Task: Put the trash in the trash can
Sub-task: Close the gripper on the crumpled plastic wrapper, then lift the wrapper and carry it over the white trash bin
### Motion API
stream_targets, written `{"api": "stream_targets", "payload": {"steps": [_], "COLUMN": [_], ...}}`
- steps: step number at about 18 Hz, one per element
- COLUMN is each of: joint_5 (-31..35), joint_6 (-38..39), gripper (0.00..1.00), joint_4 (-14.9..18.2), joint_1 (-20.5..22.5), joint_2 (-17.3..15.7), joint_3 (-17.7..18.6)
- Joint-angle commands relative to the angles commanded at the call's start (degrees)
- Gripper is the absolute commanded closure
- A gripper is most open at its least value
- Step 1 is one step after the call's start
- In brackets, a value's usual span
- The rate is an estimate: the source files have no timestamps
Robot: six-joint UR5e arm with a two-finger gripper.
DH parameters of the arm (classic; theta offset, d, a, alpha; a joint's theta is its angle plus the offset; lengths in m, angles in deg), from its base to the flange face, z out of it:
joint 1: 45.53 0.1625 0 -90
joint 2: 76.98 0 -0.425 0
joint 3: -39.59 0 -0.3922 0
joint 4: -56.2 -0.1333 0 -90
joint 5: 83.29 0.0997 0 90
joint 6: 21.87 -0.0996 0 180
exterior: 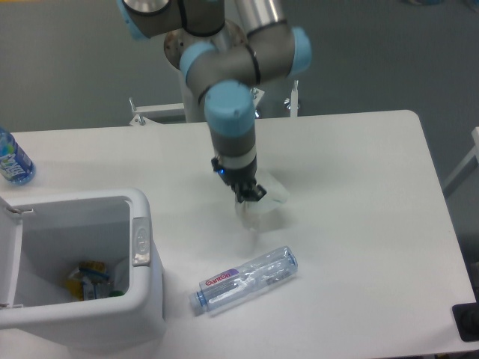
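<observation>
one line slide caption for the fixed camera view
Gripper lifts clear plastic wrapper above table; bottle lies beside open bin.

We see a crumpled clear plastic wrapper (263,206) under the black two-finger gripper (249,196), a clear plastic bottle with a purple-red label (247,280) at 6 o'clock, a white rectangular plastic bin (142,299) holding yellow-green bits, and a blue-labelled bottle (13,159) at 9 o'clock.
</observation>
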Motion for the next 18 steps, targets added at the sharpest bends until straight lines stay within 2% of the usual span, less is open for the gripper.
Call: {"api": "stream_targets", "payload": {"steps": [3, 8, 11, 13, 15, 18], "joint_5": [-8.90, -20.59, -22.36, -22.45, -22.37, -22.28], "joint_6": [11.40, 33.81, 43.41, 48.16, 53.08, 54.07], "gripper": [1.00, 1.00, 1.00, 1.00, 1.00, 1.00], "joint_4": [-0.43, -0.79, -1.40, -3.50, -5.70, -8.25], "joint_1": [1.77, 1.60, 0.11, -2.34, -4.81, -9.10], "joint_2": [-1.86, -1.77, -1.34, -0.64, 1.29, 6.03], "joint_3": [-4.83, -11.61, -14.42, -15.74, -17.50, -20.57]}}
